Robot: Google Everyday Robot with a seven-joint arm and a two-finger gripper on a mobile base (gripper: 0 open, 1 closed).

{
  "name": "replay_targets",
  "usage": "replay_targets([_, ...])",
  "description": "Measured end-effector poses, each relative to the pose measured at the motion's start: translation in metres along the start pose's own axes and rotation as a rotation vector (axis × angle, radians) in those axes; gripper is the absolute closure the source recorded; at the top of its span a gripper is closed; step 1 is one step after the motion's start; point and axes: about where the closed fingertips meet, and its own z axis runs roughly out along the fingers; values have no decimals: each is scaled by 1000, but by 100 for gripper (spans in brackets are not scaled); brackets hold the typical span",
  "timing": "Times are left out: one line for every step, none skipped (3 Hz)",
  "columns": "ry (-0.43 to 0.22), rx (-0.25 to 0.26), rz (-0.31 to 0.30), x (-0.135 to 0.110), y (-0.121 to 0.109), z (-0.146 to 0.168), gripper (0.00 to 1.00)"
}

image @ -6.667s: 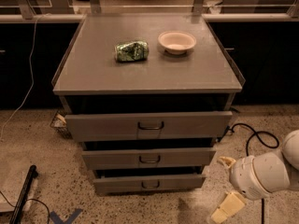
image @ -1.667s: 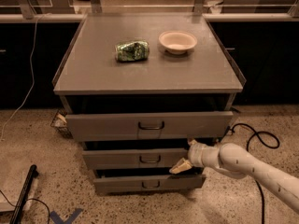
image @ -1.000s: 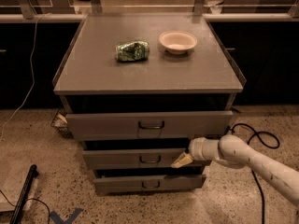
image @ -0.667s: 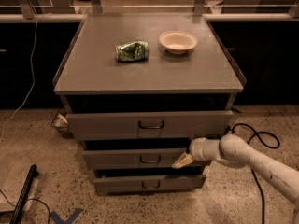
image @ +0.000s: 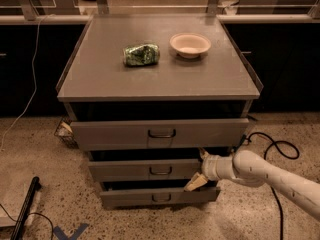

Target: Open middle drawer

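One grey cabinet (image: pixel 150 81) holds three drawers. The middle drawer (image: pixel 142 170) sits slightly out between two others. One gripper (image: pixel 195 170), spread and unclenched, is at its right end. On top are one bowl (image: pixel 190 44) and one green packet (image: pixel 141 54).

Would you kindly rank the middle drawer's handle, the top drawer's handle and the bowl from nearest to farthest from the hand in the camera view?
1. Middle drawer handle, just left of the hand at that drawer's right end.
2. Top drawer handle, above and left.
3. Bowl, up on top, farthest back.
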Motion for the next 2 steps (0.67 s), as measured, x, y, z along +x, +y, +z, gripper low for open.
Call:
replay_targets([0,0,0,0,0,0,0])
replay_targets([0,0,0,0,0,0,18])
